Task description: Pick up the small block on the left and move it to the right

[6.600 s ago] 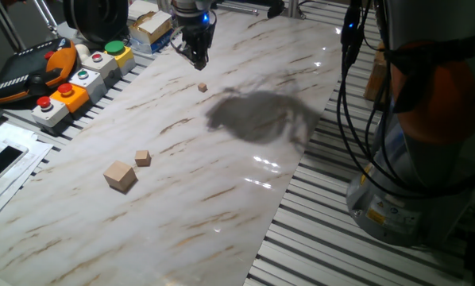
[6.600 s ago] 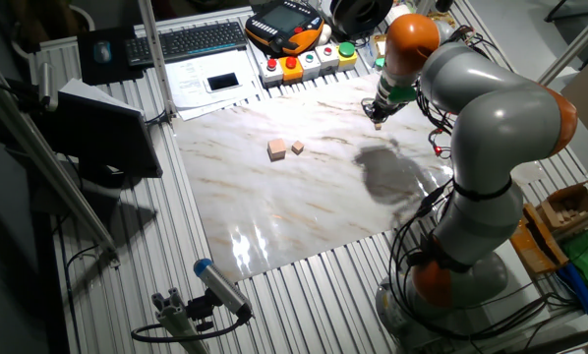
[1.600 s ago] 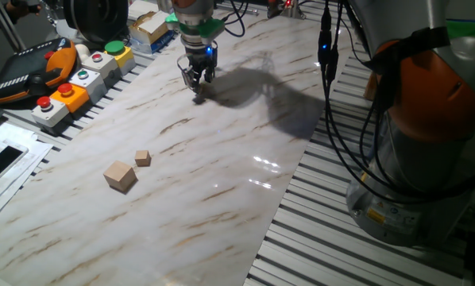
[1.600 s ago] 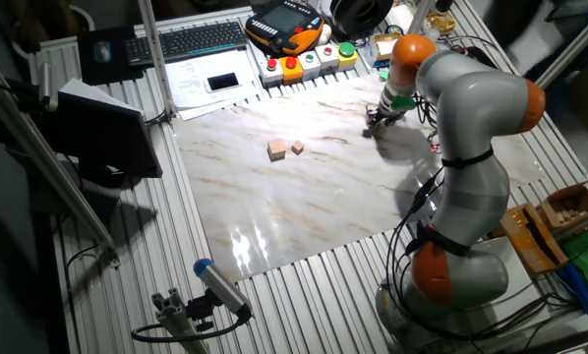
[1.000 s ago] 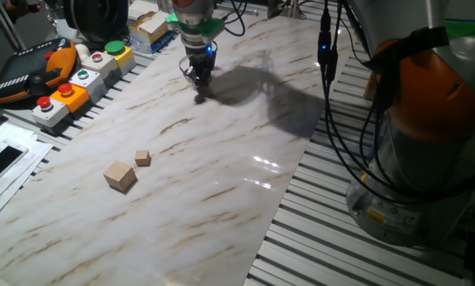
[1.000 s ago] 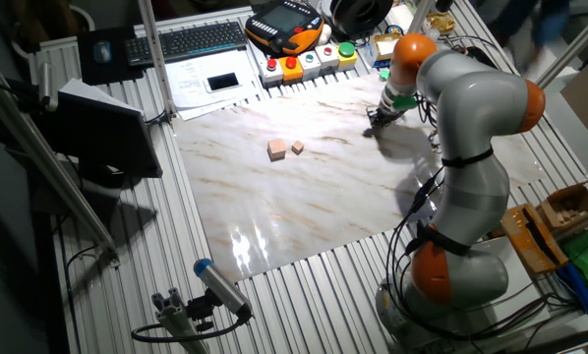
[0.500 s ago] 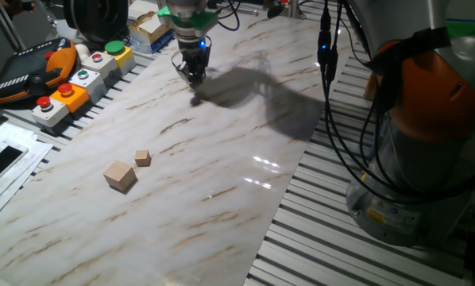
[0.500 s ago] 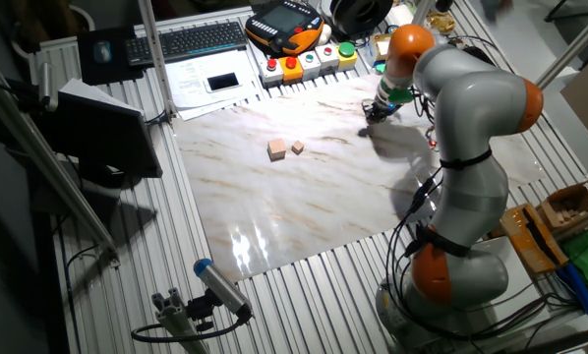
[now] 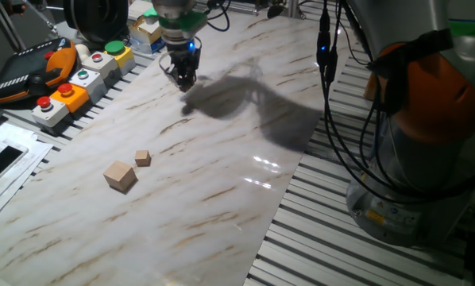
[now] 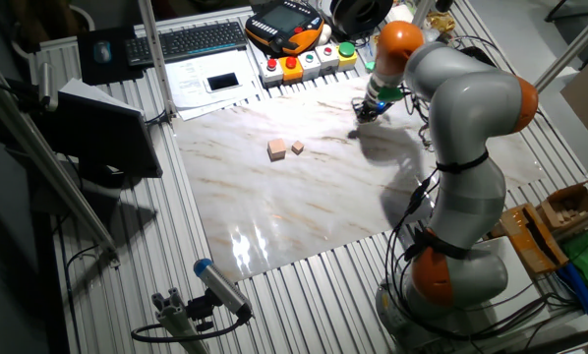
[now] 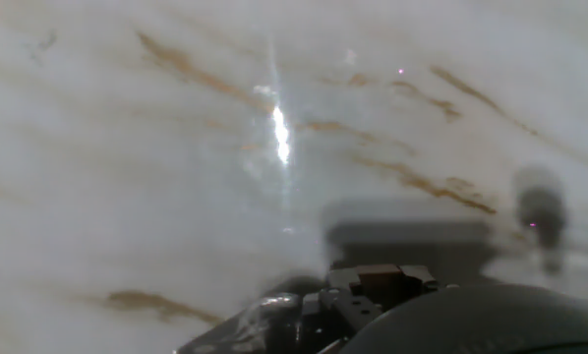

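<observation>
My gripper [image 9: 182,80] hangs just above the marble tabletop [image 9: 237,159] at its far end, close to the button boxes; it also shows in the other fixed view [image 10: 360,114]. Its jaws are closed. In the hand view a small light-brown patch, the small block [image 11: 378,281], sits between the fingertips, above a square shadow on the marble. In the fixed views the block is hidden between the fingers. The medium tan cube [image 9: 142,157] and the largest tan cube [image 9: 120,175] lie side by side on the near left of the table, far from the gripper.
Button boxes [image 9: 79,75] line the table's far left edge, with an orange pendant [image 9: 31,67] behind them. Cardboard boxes [image 9: 150,28] stand just behind the gripper. The robot base [image 9: 412,175] and cables stand at the right, beyond the ribbed metal edge.
The gripper came down over the small block, closed on it, and has since risen and moved left toward the button boxes. The two other cubes have not moved.
</observation>
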